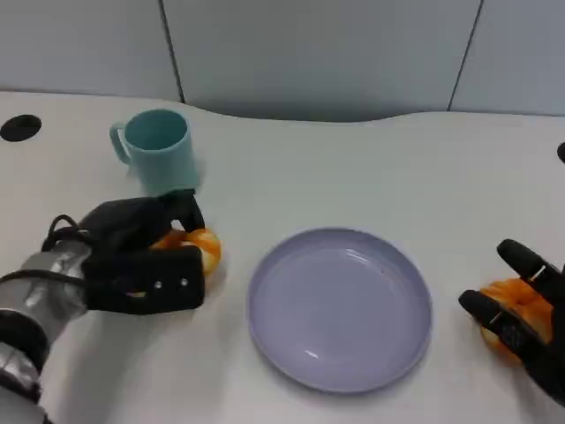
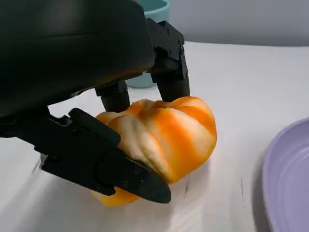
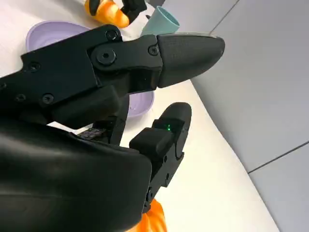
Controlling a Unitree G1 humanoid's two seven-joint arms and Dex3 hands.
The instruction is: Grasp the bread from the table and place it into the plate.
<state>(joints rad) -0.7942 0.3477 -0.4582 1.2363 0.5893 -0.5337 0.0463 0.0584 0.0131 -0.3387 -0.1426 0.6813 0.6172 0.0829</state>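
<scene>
Closest to the wrist camera, the left hand (image 2: 91,96) is wrapped around the bread (image 2: 164,140), an orange-and-cream twisted roll. Its fingers (image 2: 169,67) come down over the far side of the roll while the thumb (image 2: 106,166) lies along the near side, so the roll sits pinched between them. The bread appears to rest on the white table (image 2: 251,87) with its underside touching the surface; this looks like a grasp just closed, not yet a lift.

From the head camera, that same left hand (image 1: 146,256) covers most of the bread (image 1: 201,246), with only an orange end peeking out toward the plate (image 1: 340,309). The lilac plate lies just beyond the hand's fingertips on the inner side, near enough that a short sideways carry should do, and its low rim asks for only a modest lift. The teal mug (image 1: 157,148) stands just past the back of the hand, away from the plate, so the path is likely free.

The right hand (image 1: 530,309) rests on the other side of the plate with its fingers draped over a second orange bread (image 1: 512,305). Whether it truly grips that piece I cannot tell, as its own wrist view shows mostly the fingers (image 3: 169,140) and a sliver of orange.
</scene>
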